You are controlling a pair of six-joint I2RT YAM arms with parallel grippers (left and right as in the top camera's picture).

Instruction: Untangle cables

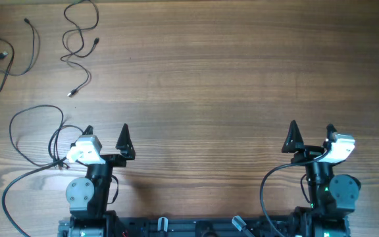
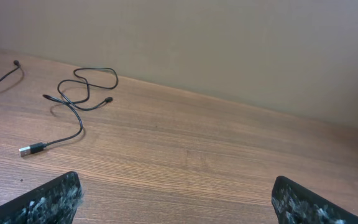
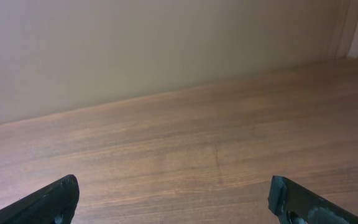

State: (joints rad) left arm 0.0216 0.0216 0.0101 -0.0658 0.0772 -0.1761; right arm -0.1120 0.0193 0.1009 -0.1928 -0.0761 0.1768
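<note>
The looped cable (image 1: pixel 81 46) — strung near-to-far, a second cable (image 1: pixel 8 58) just left of it — lies ahead and left of the left gripper (image 1: pixel 106 135), which sits much nearer than the right gripper (image 1: pixel 312 128); both stand jaws apart, holding nothing.

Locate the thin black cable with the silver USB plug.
Overhead view: the thin black cable lies looped far left on the wooden table, beyond the left gripper, plug end nearest that gripper.
</note>
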